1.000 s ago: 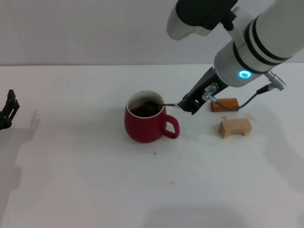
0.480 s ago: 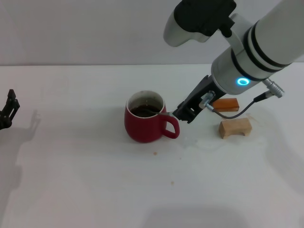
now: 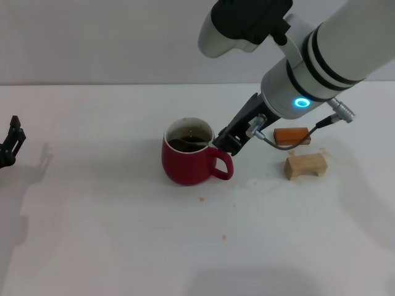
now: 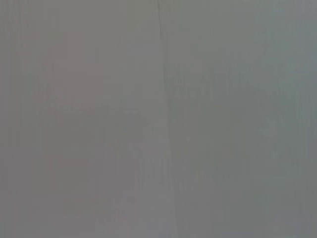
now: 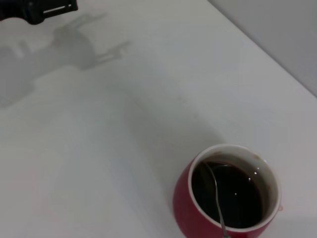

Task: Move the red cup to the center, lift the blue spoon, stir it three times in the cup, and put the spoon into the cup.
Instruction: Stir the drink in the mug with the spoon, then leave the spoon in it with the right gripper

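Bright even light; soft shadows on table (image 3: 111, 234).

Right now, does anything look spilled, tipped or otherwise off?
Nothing major. The cup stands upright with dark liquid inside, and the spoon dips into it, held at the rim side by the right gripper. Small brown specks dot the table in front of the cup; whether they are drips or crumbs is unclear.

Bare table (image 3: 111, 234) spreads across the lower and left frame. Centre holds the mug (image 3: 185, 161); two blocks (image 3: 305, 165) crowd the right, under the right arm (image 3: 308, 68).
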`<state>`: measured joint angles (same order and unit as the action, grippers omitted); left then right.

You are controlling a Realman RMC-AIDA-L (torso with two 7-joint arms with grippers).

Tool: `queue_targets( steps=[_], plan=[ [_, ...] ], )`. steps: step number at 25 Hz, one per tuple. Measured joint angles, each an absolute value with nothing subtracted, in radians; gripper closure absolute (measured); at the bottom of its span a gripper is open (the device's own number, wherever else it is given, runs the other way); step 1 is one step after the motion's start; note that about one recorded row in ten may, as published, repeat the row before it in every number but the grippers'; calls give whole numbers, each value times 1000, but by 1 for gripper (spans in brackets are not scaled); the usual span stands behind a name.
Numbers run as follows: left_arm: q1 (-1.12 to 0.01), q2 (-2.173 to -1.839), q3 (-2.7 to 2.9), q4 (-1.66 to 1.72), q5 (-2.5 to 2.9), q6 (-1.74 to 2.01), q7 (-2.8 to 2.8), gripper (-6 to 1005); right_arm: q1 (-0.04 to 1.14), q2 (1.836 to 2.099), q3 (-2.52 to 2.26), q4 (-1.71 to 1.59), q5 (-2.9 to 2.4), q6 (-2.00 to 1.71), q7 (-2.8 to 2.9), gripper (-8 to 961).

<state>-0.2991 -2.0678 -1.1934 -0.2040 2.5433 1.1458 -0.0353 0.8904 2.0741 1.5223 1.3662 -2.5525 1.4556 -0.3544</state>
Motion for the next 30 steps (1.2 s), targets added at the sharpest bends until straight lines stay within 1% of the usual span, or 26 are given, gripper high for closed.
queue_targets(
  steps=[16,24,30],
  plan=[
    [-298,-2068,-1193,-198,2543,1146,-35,157,883,2070,1552,1366,-2615,1451,-362,834],
    [-298,-2068,-1189,-196,2543,1146,-35,157,857,2070,1556,1399,-2615,1486,-361,833],
    [-298,-2068,-1187,-196,2543,1146,-35,157,832,2074,1539,1426,-2601,1503,-354,834]
  ],
)
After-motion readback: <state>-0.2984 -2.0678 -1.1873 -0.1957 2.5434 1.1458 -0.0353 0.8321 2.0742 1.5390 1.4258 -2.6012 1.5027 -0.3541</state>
